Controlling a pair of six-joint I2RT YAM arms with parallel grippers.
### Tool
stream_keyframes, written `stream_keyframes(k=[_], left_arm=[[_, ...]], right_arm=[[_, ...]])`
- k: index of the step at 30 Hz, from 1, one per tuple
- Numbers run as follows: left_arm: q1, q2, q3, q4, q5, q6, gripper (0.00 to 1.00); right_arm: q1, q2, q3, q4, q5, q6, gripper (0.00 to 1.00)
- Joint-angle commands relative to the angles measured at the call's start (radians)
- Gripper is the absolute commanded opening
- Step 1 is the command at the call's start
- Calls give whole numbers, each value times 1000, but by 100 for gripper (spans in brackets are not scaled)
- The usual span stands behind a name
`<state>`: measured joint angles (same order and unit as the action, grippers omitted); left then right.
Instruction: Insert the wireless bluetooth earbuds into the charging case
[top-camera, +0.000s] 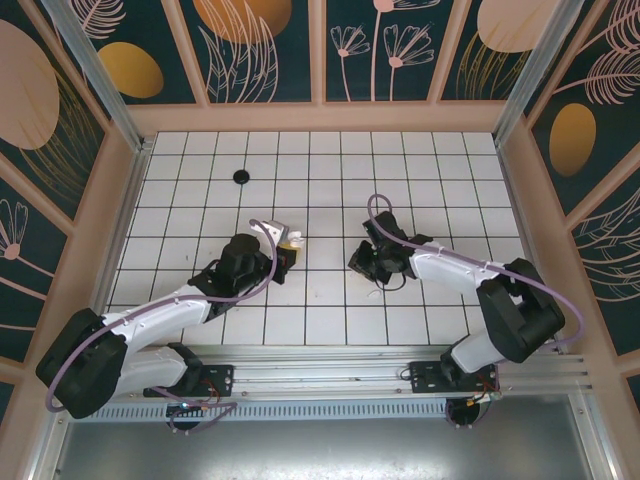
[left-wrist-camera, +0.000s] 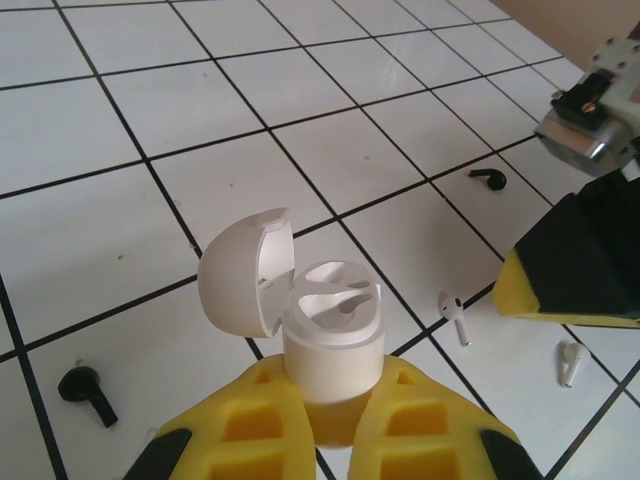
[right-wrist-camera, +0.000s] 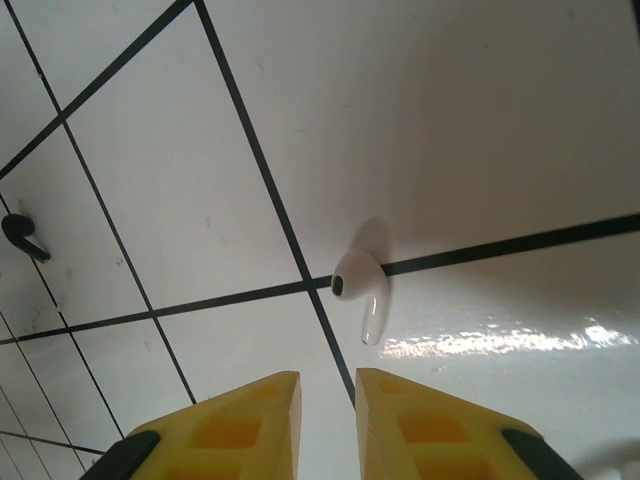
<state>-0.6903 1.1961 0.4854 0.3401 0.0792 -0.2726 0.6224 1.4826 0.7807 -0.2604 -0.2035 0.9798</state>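
The white charging case (left-wrist-camera: 332, 340) stands upright in my left gripper (left-wrist-camera: 330, 390), which is shut on its base; its lid (left-wrist-camera: 245, 270) hangs open to the left and both sockets are bare. Two black earbuds (left-wrist-camera: 85, 392) (left-wrist-camera: 490, 180) lie on the tiles on either side. Two white earbuds (left-wrist-camera: 455, 316) (left-wrist-camera: 572, 362) lie to the right of the case. My right gripper (right-wrist-camera: 328, 385) hovers low over the tiles, its jaws a narrow gap apart with nothing between them. One white earbud (right-wrist-camera: 361, 290) lies just beyond its fingertips, on a grout line. In the top view the grippers (top-camera: 287, 250) (top-camera: 372, 268) face each other.
A small black round object (top-camera: 241, 176) lies toward the back left of the white tiled floor (top-camera: 330, 180). Wooden walls (top-camera: 320, 118) ring the floor. My right arm's yellow finger (left-wrist-camera: 565, 275) stands close to the case's right. A black earbud (right-wrist-camera: 22, 235) lies left of the right gripper.
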Motion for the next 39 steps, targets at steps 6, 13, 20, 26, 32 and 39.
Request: stream_keyframes(k=[6, 13, 20, 26, 32, 39], left_arm=[[-6, 6, 21, 47, 30, 0, 0], [-5, 13, 22, 52, 37, 11, 0], [-5, 25, 22, 57, 44, 13, 0], [-6, 28, 22, 57, 49, 16, 0], [-5, 34, 19, 54, 49, 20, 0], [-5, 43, 19, 56, 49, 23, 0]], right_arm=[[-3, 52, -7, 55, 3, 41, 19], [-5, 75, -3, 51, 19, 36, 13], [-5, 113, 47, 16, 37, 7, 10], [1, 171, 97, -17, 46, -23, 7], [21, 228, 172, -105, 97, -67, 7], [71, 296, 273, -224, 185, -109, 7]])
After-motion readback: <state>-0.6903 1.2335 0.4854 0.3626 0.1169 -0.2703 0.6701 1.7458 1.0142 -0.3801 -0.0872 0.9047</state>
